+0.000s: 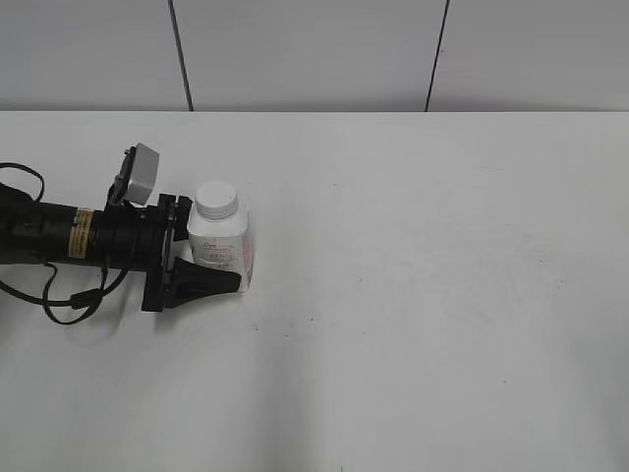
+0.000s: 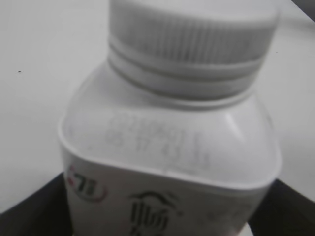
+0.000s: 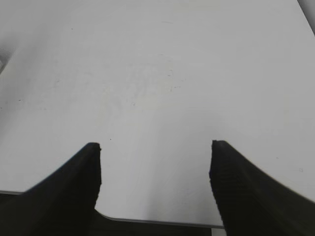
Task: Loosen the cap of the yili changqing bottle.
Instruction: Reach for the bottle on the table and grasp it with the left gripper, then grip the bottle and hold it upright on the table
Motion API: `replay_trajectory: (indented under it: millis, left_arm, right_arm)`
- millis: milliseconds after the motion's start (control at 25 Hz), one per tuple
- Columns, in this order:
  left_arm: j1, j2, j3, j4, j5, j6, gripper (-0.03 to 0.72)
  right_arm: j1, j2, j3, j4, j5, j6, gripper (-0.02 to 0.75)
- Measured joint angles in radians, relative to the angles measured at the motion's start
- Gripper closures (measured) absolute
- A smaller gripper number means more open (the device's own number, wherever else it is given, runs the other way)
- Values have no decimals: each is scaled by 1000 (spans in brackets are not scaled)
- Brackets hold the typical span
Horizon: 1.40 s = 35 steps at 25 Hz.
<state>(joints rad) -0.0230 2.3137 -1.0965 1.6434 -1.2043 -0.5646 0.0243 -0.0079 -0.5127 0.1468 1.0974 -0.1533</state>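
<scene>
— Looking along the table, where is the yili changqing bottle (image 1: 220, 239)?
— Upright, clamped in the left gripper (image 1: 211, 264).
— And its wrist view?
— The cap (image 2: 193, 37) looks seated on the neck; I judge loosening not begun.
— The right gripper (image 3: 155, 172)?
— Spread wide over bare table (image 3: 157, 73), holding nothing.

The yili changqing bottle (image 2: 170, 162) has faint stamped numbers on its shoulder, too blurry to read. Its label shows a small red and green badge with a "7" and dark Chinese writing, cut off.
</scene>
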Motion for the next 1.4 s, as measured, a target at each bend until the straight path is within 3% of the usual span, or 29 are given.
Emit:
replay_trajectory:
  millis: [240,600,800,1040,1400]
  left_arm:
    - [-4,4,-2,0,-1,0,134]
    - [-5,5,-4,-1,4,0,283]
    - [-17,5,-5,-2,6,0,296]
    - [-87,-25,-5,-11,27,-7,300]
    - [-220,-58,-10,-136,30,-18,302]
  right_arm:
    - [0,0,0,0,0,0,190]
    - [0,0,0,0,0,0,190]
    - [0,0,0,0,0,0,190]
    - [0,0,0,0,0,0,190]
    - [0,0,0,0,0,0,190]
